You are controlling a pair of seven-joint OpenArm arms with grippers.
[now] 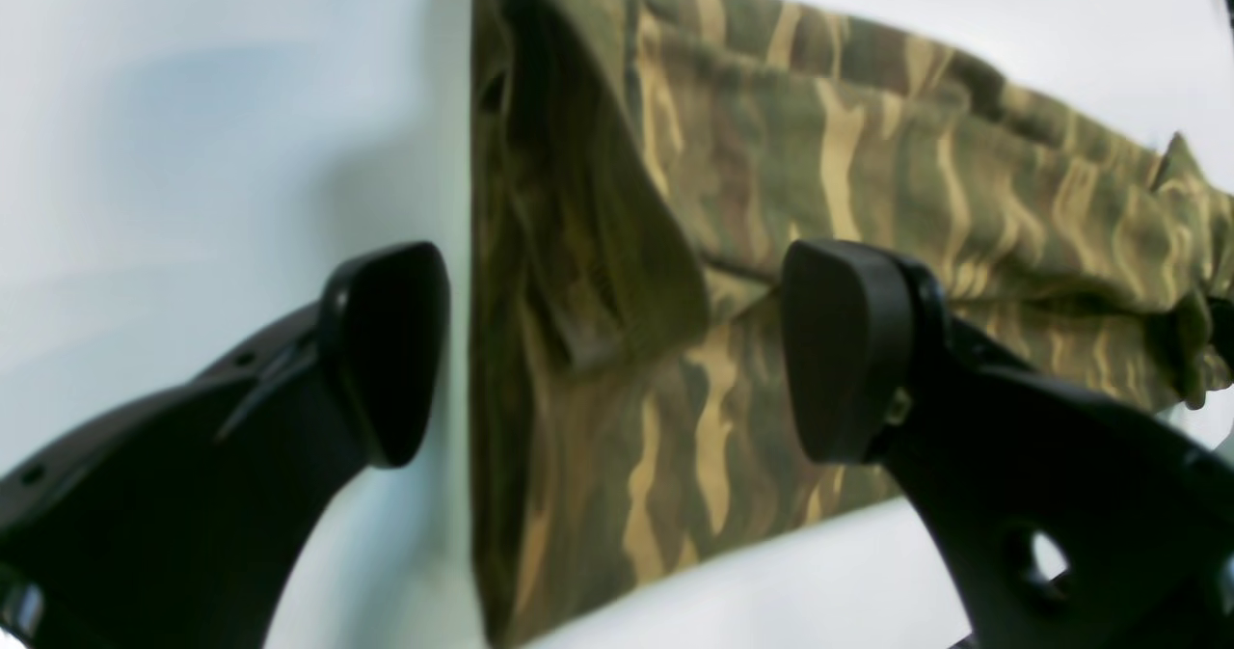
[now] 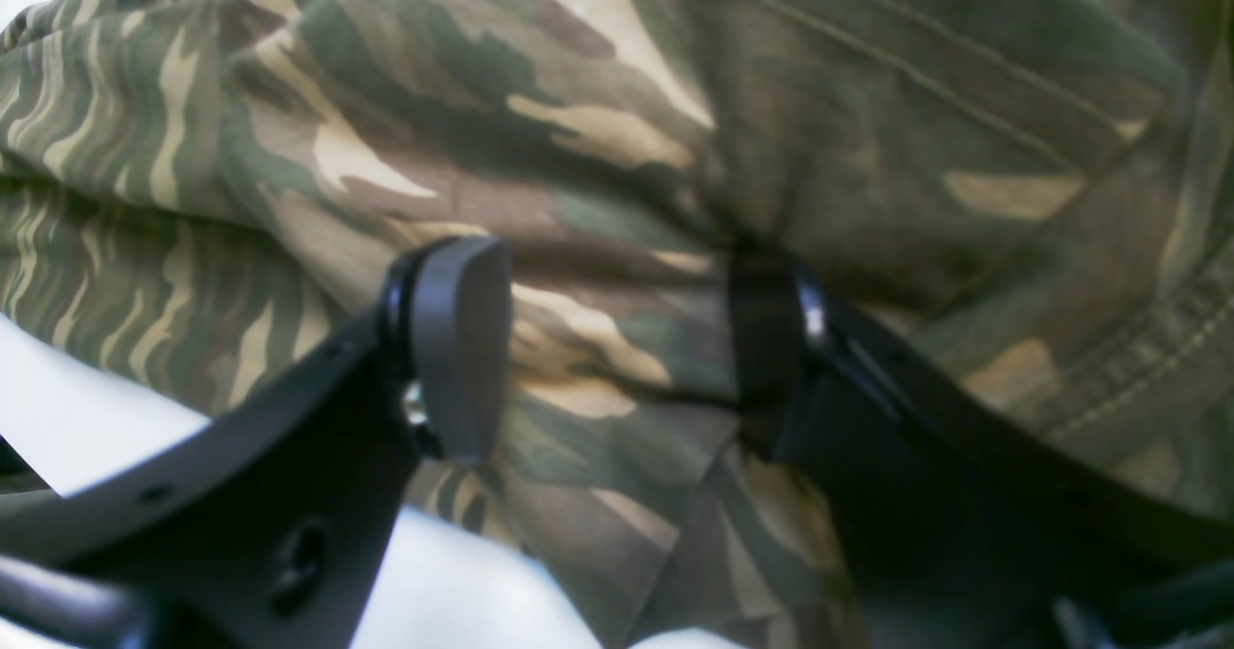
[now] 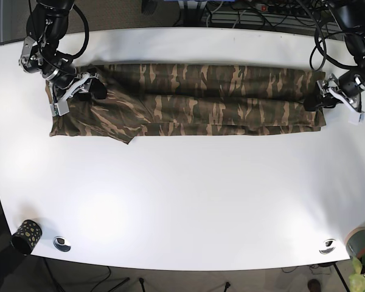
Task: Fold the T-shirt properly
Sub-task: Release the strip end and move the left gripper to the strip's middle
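Nearest the front edge of the white table point(image 3: 182, 207) we see small items only: a dark patterned cup point(image 3: 25, 235) at the front left corner as the base view shows it, a small round metal piece point(image 3: 62, 243) just beside it, another round metal piece point(image 3: 327, 246) near the front right corner, and a grey pot with a green plant point(image 3: 360, 244) at that corner.

Farther back, toward the far edge, the camouflage T-shirt point(image 3: 188, 106) lies folded into a long band that runs almost from the left edge to the right edge of the table.

At the band's right end in the base view we find the left gripper point(image 3: 328, 95). Its wrist view shows the 2 jaws spread wide, one over bare table and one over the cloth, with the folded edge of the shirt between them and nothing held.

At the band's left end sits the right gripper point(image 2: 617, 350), with the sleeve area bunched beneath it. Its jaws stand apart, cloth bulging between them; we cannot tell whether they pinch it.
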